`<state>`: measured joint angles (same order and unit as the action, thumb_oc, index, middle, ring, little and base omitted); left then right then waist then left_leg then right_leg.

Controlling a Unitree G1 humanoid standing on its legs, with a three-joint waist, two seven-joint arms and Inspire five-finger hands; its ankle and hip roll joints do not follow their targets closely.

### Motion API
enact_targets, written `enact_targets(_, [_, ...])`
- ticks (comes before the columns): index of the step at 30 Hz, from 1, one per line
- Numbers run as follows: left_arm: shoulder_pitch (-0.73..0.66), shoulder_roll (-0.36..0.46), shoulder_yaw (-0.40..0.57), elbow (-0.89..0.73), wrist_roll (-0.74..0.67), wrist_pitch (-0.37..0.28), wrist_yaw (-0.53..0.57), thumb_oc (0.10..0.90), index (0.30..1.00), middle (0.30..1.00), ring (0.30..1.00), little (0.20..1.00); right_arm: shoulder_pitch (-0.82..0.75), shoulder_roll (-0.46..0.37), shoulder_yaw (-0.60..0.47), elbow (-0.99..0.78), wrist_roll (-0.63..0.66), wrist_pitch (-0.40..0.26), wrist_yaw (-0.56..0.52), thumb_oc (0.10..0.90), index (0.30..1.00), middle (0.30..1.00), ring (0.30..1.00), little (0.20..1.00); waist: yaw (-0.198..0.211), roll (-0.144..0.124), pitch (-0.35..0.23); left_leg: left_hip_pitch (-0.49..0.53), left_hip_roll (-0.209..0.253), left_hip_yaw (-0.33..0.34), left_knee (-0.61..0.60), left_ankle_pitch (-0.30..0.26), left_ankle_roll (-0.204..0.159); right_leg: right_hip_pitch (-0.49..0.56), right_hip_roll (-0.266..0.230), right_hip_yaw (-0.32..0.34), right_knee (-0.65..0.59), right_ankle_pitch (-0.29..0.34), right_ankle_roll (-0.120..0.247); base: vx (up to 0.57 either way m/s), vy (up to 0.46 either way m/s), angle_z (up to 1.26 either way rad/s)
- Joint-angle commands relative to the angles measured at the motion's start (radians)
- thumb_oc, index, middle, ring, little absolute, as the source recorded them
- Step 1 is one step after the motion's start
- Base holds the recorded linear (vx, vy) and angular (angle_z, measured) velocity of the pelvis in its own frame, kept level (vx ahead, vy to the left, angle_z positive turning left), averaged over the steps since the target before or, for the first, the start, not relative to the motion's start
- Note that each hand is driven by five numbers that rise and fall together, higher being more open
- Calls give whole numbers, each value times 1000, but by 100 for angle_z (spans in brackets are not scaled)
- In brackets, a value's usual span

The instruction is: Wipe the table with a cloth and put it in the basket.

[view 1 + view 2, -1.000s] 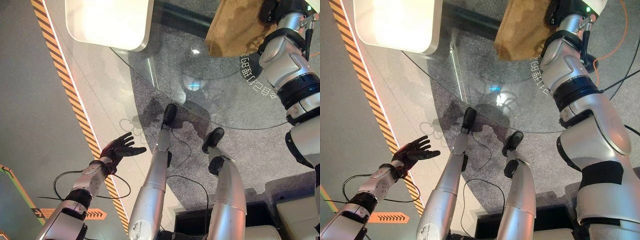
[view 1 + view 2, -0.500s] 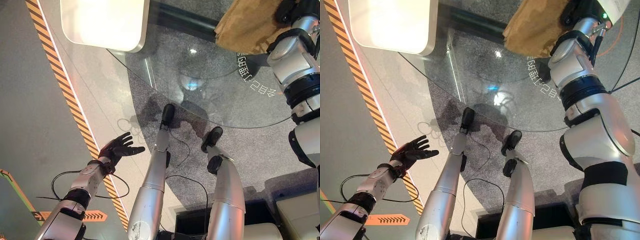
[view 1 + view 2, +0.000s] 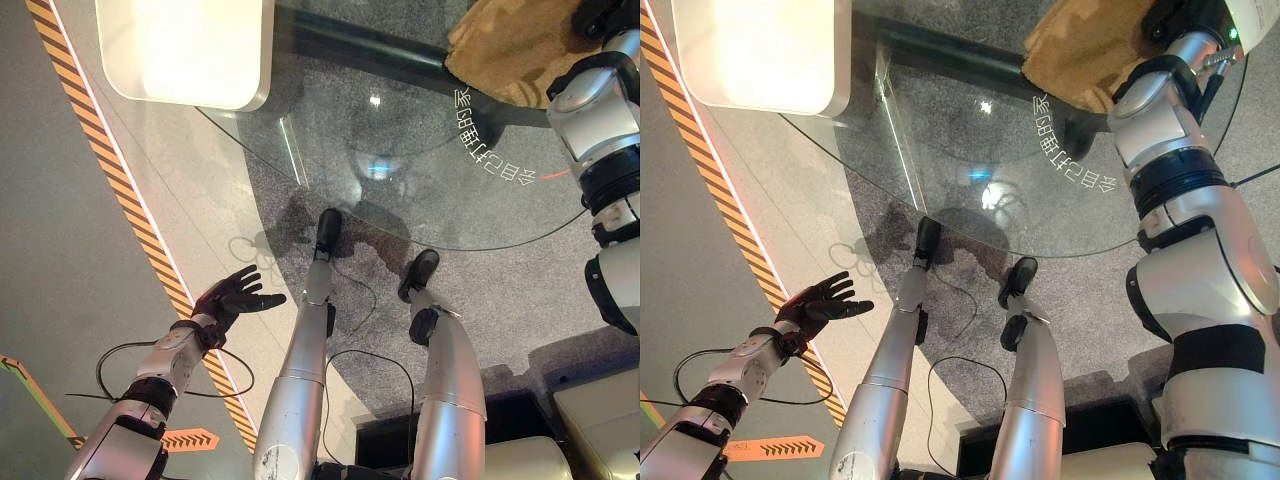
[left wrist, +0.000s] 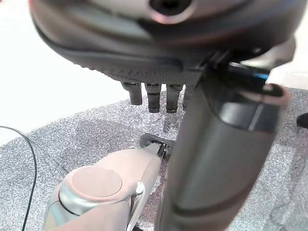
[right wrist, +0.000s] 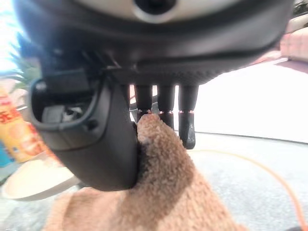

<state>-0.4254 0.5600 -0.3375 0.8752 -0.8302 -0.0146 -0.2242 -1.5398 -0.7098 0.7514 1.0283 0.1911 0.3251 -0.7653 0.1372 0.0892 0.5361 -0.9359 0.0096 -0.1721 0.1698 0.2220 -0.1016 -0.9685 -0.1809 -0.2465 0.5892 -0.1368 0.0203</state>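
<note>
A tan fuzzy cloth (image 3: 510, 50) lies on the far right part of the round glass table (image 3: 400, 140). My right hand (image 3: 1175, 15) is on the cloth's far side. In the right wrist view the thumb (image 5: 96, 144) and fingers pinch a fold of the cloth (image 5: 163, 192). My left hand (image 3: 232, 297) hangs low at the left, beside the table and above the floor. Its fingers (image 4: 154, 96) are spread straight and hold nothing.
A white rounded slab (image 3: 185, 50) stands at the table's far left. An orange and black striped line (image 3: 130, 200) runs along the floor on the left. Grey carpet (image 3: 520, 290) shows under the glass. A pale bowl (image 5: 33, 178) and an orange package (image 5: 12, 130) sit beyond the cloth.
The whole picture has shifted, so the camera moved. My right hand has drawn the cloth farther up and right across the glass. The left hand keeps its pose.
</note>
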Motion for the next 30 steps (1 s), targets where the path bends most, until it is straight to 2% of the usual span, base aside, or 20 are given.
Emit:
enact_targets(1, [25, 1, 18, 60, -3, -9, -10, 800, 900, 900, 900, 900, -91, -76, 85, -82, -122, -65, -1, 100, 300, 300, 300, 200, 49, -17, -16, 46, -36, 112, 124, -179, 80, 95, 41, 18, -259, 158, 47, -5, -11, -5])
enact_targets(10, [34, -39, 10, 62, 32, -31, -13, 800, 900, 900, 900, 900, -78, 55, 131, -194, -277, -89, 176, 100, 300, 300, 300, 200, 77, -5, -16, 57, -42, 110, 103, -166, 78, 108, 35, 0, -262, 149, 42, -3, 0, -3])
enact_targets(14, [35, -56, 6, 61, 44, -38, -7, 800, 900, 900, 900, 900, -59, 114, 138, -248, -322, -76, 230, 100, 300, 300, 300, 200, 88, 0, -16, 54, -45, 107, 104, -163, 77, 109, 32, -7, -258, 142, 40, 0, 0, 0])
enact_targets(20, [28, -66, 7, 62, 57, -38, -8, 800, 900, 900, 900, 900, -29, 184, 137, -302, -356, -89, 289, 100, 300, 300, 300, 200, 100, 4, -16, 55, -48, 106, 98, -156, 76, 115, 29, -17, -260, 139, 39, 0, 0, 0])
enact_targets(30, [33, -85, 8, 63, 81, -45, 1, 800, 900, 900, 900, 900, 19, 252, 114, -410, -391, -121, 353, 100, 300, 300, 300, 200, 107, 5, -16, 49, -51, 102, 99, -152, 78, 109, 28, -21, -256, 142, 41, 0, 0, 0])
